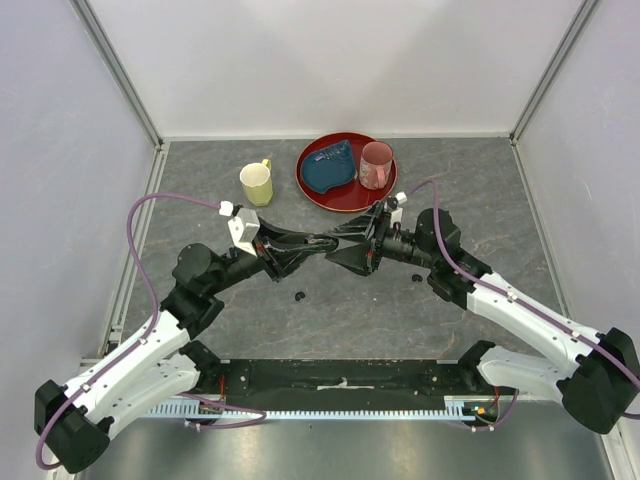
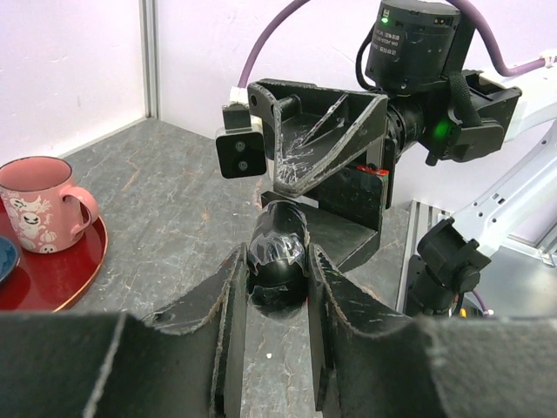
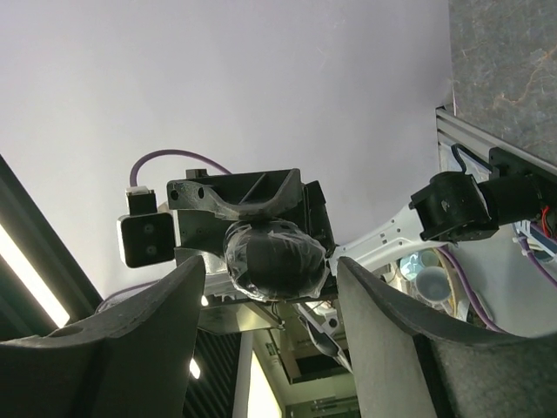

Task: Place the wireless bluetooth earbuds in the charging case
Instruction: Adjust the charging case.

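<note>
The charging case (image 2: 277,261) is a black oval wrapped in clear film, closed as far as I can see. My left gripper (image 2: 277,272) is shut on it and holds it above the table at mid-scene (image 1: 322,242). My right gripper (image 3: 271,287) faces the left one, open. Its fingers (image 3: 165,305) stand either side of the case (image 3: 274,259) with gaps on both sides. In the top view the two grippers meet tip to tip, the right gripper (image 1: 340,240) coming from the right. One tiny black earbud (image 1: 298,296) lies on the table below them, another (image 1: 415,279) beside the right arm.
A yellow mug (image 1: 257,184) stands at the back left. Behind the grippers a red round tray (image 1: 340,205) carries a blue object (image 1: 329,168) and a pink mug (image 1: 376,165). The pink mug (image 2: 39,205) also shows at the left of the left wrist view.
</note>
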Tool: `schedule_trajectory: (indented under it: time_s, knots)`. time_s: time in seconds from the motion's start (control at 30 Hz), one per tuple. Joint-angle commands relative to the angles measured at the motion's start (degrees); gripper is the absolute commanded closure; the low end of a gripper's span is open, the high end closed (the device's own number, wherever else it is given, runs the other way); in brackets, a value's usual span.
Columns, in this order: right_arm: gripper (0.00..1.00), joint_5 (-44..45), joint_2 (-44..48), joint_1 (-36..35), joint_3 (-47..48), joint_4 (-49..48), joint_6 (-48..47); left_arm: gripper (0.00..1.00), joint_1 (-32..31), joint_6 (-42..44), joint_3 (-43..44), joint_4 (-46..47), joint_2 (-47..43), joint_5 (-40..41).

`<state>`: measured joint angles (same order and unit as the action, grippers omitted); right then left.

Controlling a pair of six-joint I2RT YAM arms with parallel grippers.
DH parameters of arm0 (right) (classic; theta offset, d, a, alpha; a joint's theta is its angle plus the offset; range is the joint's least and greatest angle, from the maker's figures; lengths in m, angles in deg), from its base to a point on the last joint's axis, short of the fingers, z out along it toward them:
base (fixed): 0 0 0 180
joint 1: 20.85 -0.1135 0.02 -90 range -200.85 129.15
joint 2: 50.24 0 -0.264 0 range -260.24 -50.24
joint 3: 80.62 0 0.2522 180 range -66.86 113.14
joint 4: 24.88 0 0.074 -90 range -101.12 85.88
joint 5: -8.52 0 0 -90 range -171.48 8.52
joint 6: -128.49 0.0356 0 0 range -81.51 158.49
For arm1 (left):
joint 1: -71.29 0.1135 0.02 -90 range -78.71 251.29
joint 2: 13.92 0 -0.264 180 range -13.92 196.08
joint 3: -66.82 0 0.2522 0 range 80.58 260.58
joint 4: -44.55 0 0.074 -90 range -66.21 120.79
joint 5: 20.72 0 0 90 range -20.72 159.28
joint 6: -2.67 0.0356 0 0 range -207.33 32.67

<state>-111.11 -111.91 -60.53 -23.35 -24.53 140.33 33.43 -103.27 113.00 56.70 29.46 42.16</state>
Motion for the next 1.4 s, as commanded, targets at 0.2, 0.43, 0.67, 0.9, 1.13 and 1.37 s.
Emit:
schedule_trajectory:
  time_s: [0.2,0.43,0.67,0.9,1.13,1.37]
  knots:
    - [0.39,1.3,-1.3,-0.9,-2.1,-7.1,4.7,0.98,-0.5,2.2,0.2,4.1,0.1,-0.7]
    - [0.43,2.1,-0.8,-0.9,-3.3,-8.7,6.2,0.98,-0.7,2.2,0.1,3.9,0.4,-0.8]
    - [0.52,2.9,-0.8,-0.9,-4.7,-13.1,8.1,0.98,-0.9,2.0,-0.1,3.8,0.4,-0.7]
    - [0.75,3.9,-0.4,-0.9,-4.3,-14.3,6.6,0.98,-1.0,1.2,-0.5,3.5,0.4,-0.7]
    - [0.98,4.2,-0.1,-0.9,-4.1,-14.2,5.2,0.7,-1.0,-1.0,-0.2,3.4,1.4,-1.3]
    - [1.0,4.1,0.0,-0.9,-4.1,-14.1,4.9,0.52,-1.0,-1.9,-0.3,4.4,2.2,-1.7]
